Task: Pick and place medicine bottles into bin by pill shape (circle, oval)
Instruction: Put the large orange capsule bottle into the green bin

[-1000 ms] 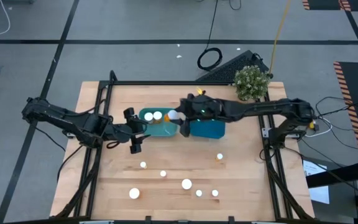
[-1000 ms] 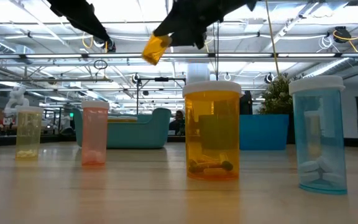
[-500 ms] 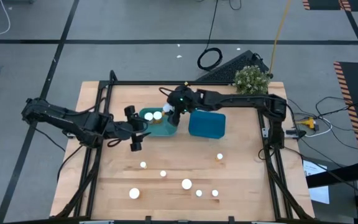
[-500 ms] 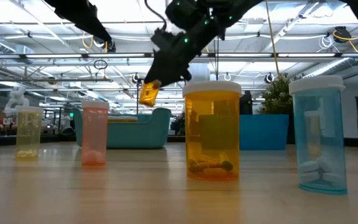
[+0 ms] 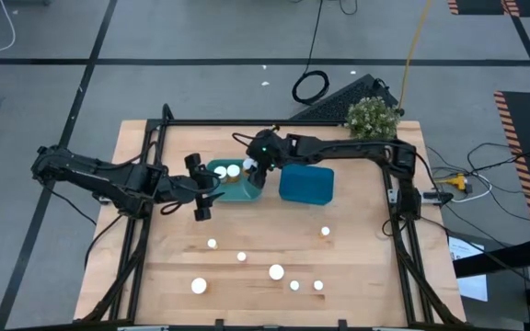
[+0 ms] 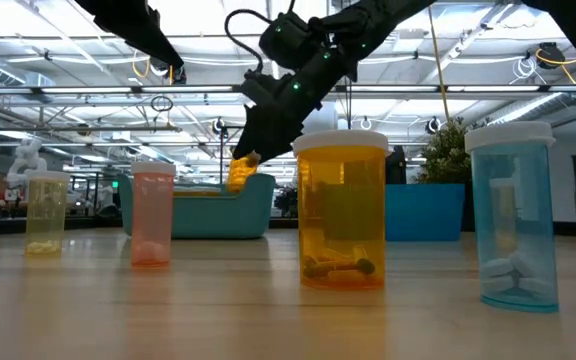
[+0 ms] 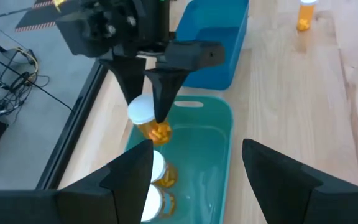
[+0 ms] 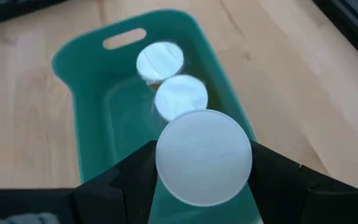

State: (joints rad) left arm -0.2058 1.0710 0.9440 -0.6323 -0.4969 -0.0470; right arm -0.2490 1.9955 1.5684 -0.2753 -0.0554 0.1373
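Right claw (image 7: 160, 93) clamped on an orange medicine bottle (image 7: 149, 122), held over the teal bin (image 5: 239, 190); bottle tilted, white cap uppermost. Left claw (image 5: 201, 188) spread wide beside the bin.

My two arms are dark, nearly black all over, built of slim tubes joined by thicker, blocky joints. A small green light glows on my right arm (image 5: 267, 147) near the wrist, and a thin black cable loops out beside it, seen from the low camera as a round arc. My right hand (image 7: 158, 116) has two flat, matte black fingers that taper to narrow wedge tips under a boxy wrist block. My left hand (image 5: 201, 188) carries broad, angular black fingers (image 7: 127, 174) with faceted, hard edges. No markings show.
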